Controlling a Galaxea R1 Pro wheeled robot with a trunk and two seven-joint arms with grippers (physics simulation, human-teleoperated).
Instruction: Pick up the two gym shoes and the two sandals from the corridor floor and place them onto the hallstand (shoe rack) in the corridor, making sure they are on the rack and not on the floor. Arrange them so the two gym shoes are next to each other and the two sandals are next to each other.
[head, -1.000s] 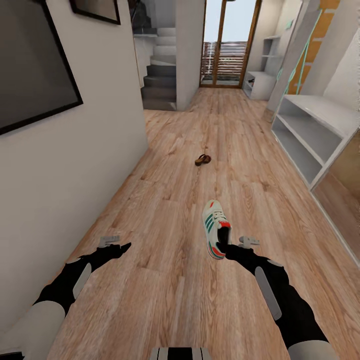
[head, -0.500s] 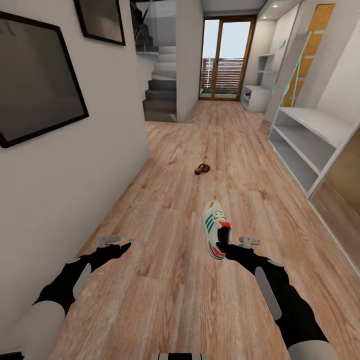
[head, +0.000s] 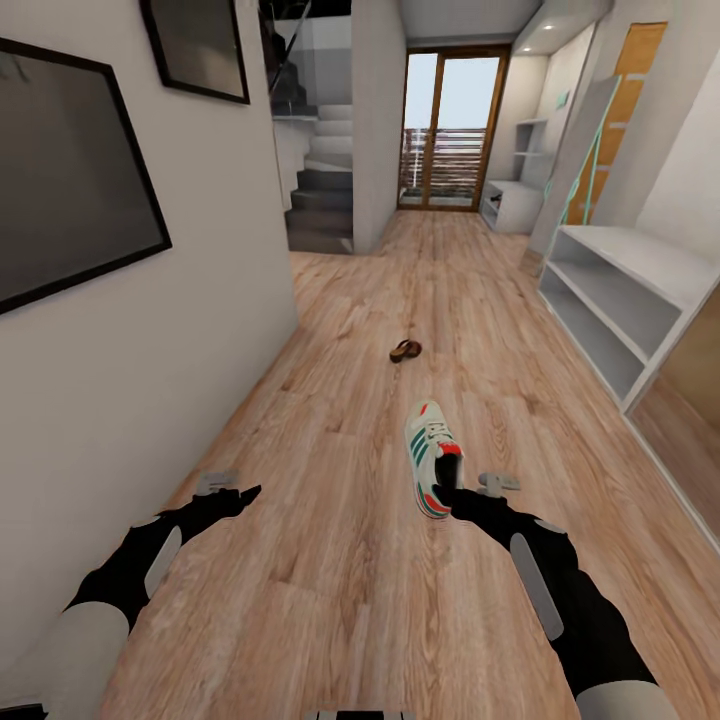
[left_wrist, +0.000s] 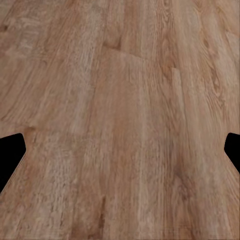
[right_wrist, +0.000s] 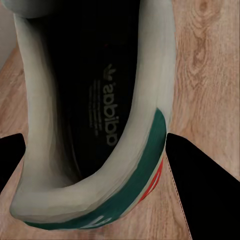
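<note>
One gym shoe (head: 430, 455), white with green stripes and a red-orange heel patch, hangs toe-forward over the corridor floor (head: 340, 560). My right gripper (head: 446, 490) is shut on its heel. The right wrist view looks into the shoe's dark opening (right_wrist: 95, 115), with a black finger (right_wrist: 200, 190) on either side. A brown sandal (head: 405, 350) lies on the planks further down the corridor. My left gripper (head: 243, 491) hovers open and empty over bare floor (left_wrist: 120, 75). The hallstand (head: 512, 205), with stepped wall shelves above it, stands far off at the right by the glass door.
A plain white two-bay bench (head: 610, 300) lines the right wall nearby. The white wall with dark framed pictures (head: 70, 190) runs close on the left. Grey stairs (head: 320, 195) rise at the back left, and a glass door (head: 450, 130) closes the corridor's end.
The whole view has shifted, so the sandal and bench sit lower in the picture. Both arms and the held gym shoe keep the same pose.
</note>
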